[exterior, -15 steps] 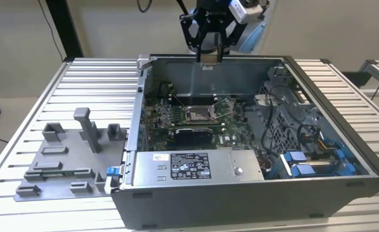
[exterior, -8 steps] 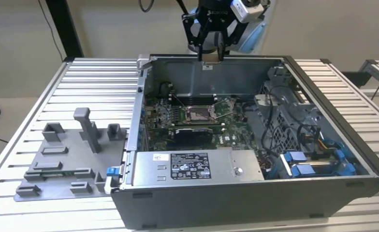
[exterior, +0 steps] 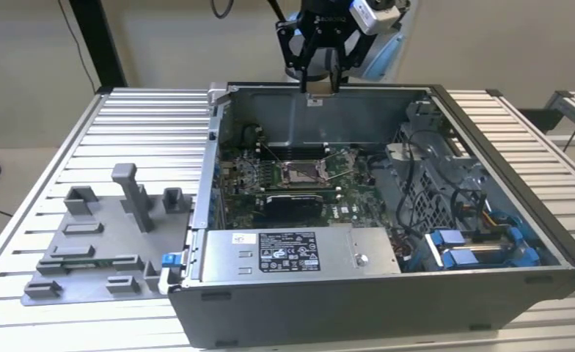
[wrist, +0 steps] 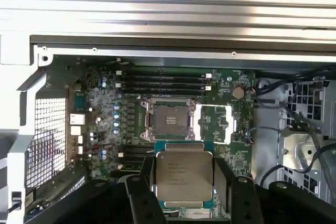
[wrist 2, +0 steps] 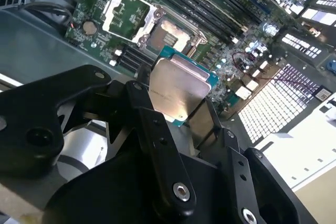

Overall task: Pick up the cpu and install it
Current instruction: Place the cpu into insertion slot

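Note:
My gripper (wrist: 183, 179) is shut on the cpu (wrist: 182, 177), a flat square chip with a silvery top and a green rim, held by its two side edges. In the second wrist view the cpu (wrist 2: 175, 88) sits between the black fingers (wrist 2: 137, 103). In the exterior view the gripper (exterior: 320, 82) hangs high over the back wall of the open computer case (exterior: 386, 286), with the cpu (exterior: 319, 95) a small pale square at its tip. The metal-framed socket (exterior: 301, 172) lies on the motherboard well below; in the first wrist view the socket (wrist: 169, 120) is open, its lid (wrist: 216, 124) swung aside.
A grey plastic tray (exterior: 92, 249) with upright posts stands on the slatted table at the exterior view's left. Inside the case are a power supply (exterior: 287, 253) at the front, cables and blue drive parts (exterior: 474, 246) at the exterior view's right, and memory slots (wrist: 165, 81) beside the socket.

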Robot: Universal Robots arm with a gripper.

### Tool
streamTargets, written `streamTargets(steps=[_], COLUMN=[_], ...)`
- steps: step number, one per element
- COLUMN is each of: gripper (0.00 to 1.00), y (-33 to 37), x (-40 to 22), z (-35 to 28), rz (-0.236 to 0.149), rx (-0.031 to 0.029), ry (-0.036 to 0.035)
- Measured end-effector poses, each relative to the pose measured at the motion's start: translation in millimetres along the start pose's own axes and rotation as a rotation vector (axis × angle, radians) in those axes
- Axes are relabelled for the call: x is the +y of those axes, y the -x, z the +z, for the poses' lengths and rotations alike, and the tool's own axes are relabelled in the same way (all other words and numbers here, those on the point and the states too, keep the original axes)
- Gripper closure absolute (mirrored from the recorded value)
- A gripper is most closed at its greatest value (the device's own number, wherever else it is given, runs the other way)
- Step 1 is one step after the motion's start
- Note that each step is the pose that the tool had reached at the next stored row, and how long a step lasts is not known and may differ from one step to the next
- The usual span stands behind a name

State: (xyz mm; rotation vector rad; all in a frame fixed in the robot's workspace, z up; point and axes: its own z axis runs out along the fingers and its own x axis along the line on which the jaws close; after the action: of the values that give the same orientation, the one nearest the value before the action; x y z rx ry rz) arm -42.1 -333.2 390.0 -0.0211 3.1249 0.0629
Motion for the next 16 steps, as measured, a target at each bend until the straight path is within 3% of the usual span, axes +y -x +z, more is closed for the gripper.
streamTargets(steps=[16], gripper=[1.00], y=[0.2], x=[0.0], z=[0.1], rz=[0.011], rx=[0.0001], ry=[-0.0001])
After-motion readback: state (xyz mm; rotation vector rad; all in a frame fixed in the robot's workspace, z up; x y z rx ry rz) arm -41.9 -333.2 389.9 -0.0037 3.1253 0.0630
